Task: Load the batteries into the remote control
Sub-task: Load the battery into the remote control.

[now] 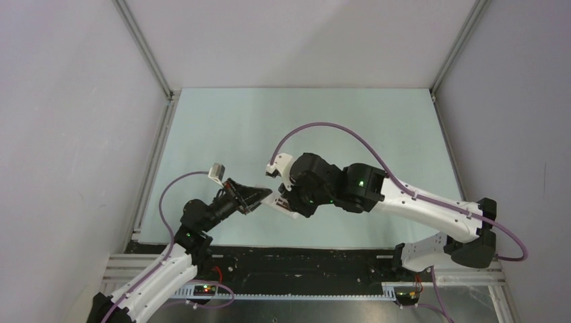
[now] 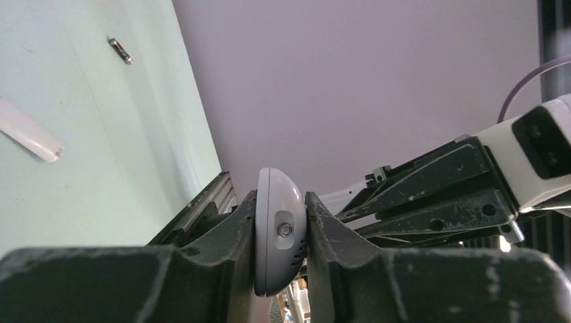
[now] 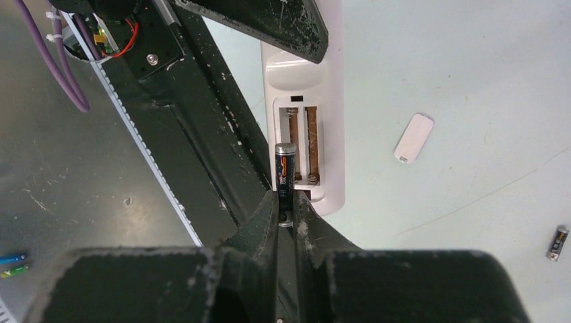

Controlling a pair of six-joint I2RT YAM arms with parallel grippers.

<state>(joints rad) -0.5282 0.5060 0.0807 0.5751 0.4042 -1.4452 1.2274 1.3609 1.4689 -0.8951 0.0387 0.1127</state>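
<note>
The white remote control (image 3: 331,128) is held back-up with its battery bay open, both slots empty and their springs showing. My left gripper (image 2: 279,202) is shut on the remote's end (image 2: 277,235), holding it above the table; it also shows in the top view (image 1: 259,196). My right gripper (image 3: 286,205) is shut on a dark battery (image 3: 285,169), which points along the bay's left edge just over the remote. A second battery (image 3: 557,243) lies on the table at the right, and it also shows in the left wrist view (image 2: 121,50).
The small flat white cover (image 3: 413,138) lies on the table right of the remote, and it also shows in the left wrist view (image 2: 30,131). A black rail (image 3: 168,128) runs along the table's near edge. Grey enclosure walls (image 1: 81,101) stand round the table.
</note>
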